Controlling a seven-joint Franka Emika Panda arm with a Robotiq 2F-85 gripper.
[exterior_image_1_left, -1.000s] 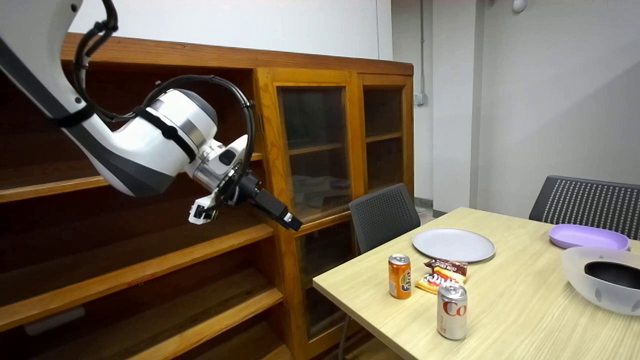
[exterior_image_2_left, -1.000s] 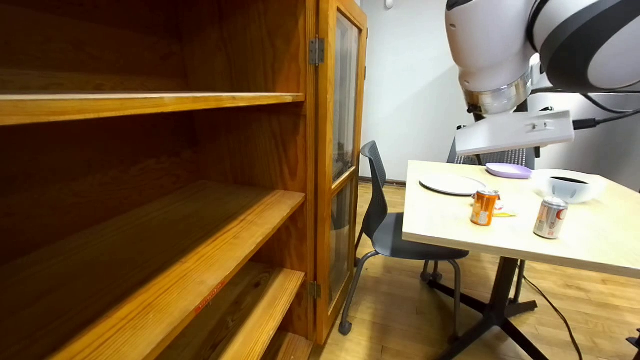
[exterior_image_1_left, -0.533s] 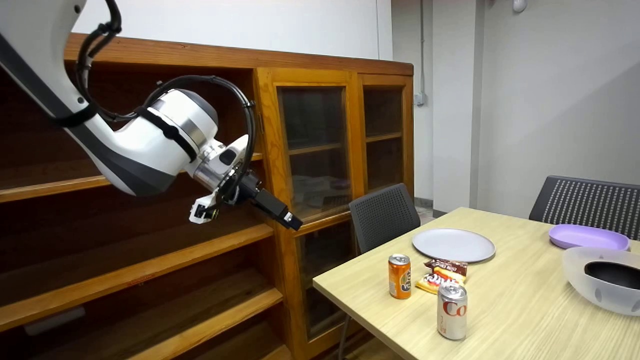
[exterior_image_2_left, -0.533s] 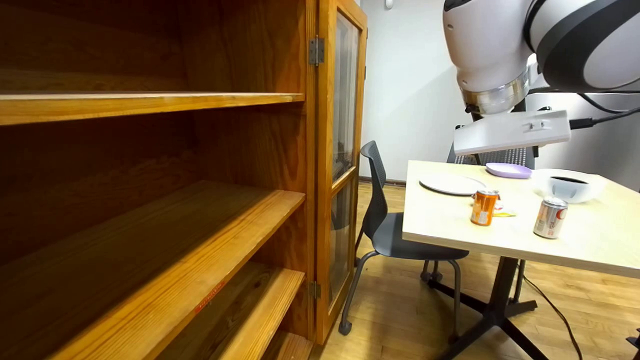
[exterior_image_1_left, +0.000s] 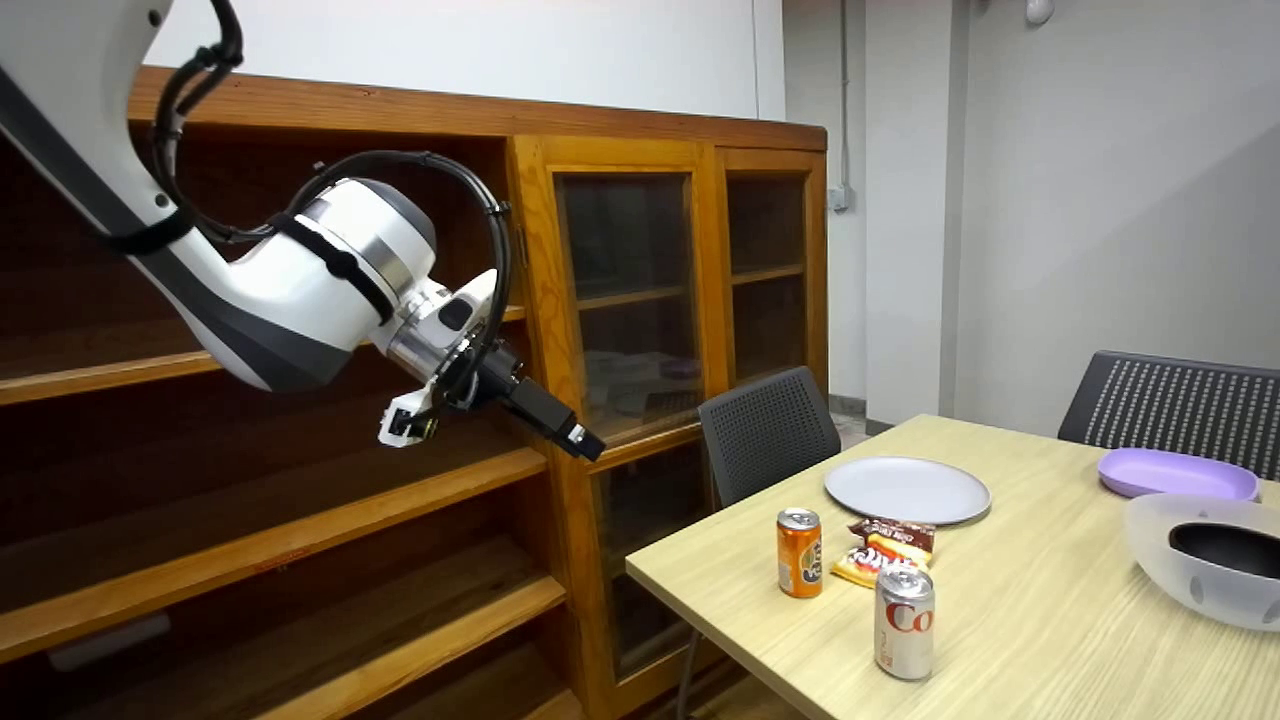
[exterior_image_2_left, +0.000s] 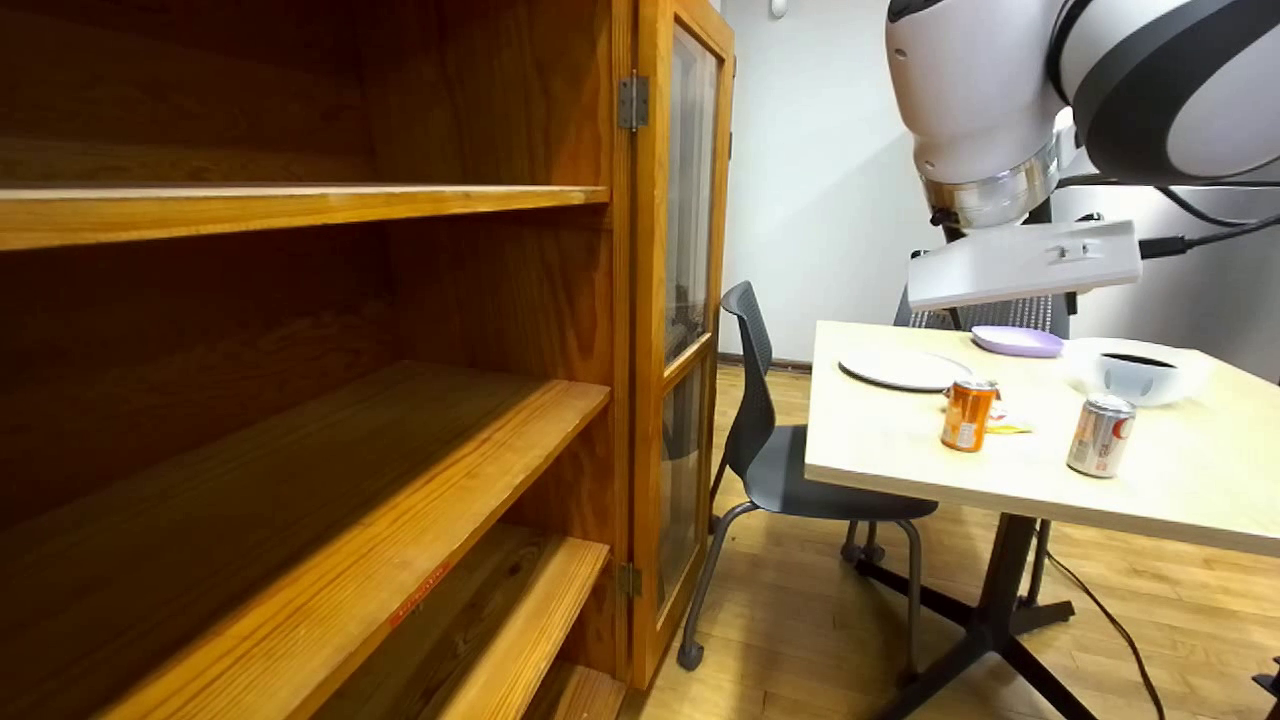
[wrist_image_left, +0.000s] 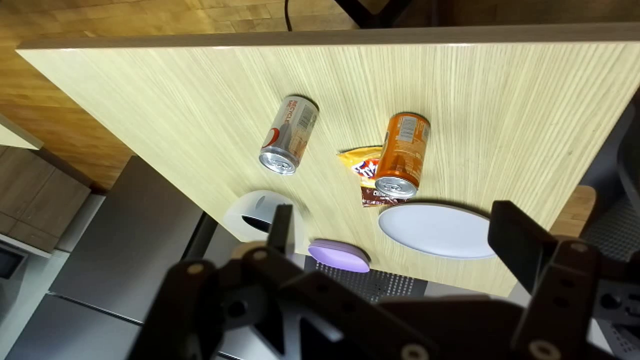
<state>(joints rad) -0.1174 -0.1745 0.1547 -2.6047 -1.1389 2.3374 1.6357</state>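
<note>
Hangs in the air well apart from the table (exterior_image_1_left: 1060, 600), with gripper (wrist_image_left: 392, 220) spread wide and nothing held, so probably at a stage before any contact. Looks nearest to the orange can (exterior_image_1_left: 799, 556), upright on the table just beside the packs (exterior_image_1_left: 888, 556), with the silver can (exterior_image_1_left: 904, 630) upright near it and the plate (exterior_image_1_left: 908, 488) beyond. For any grasp there, would need to come forward and down, straddle that can squarely and stay clear of the packs.
</note>
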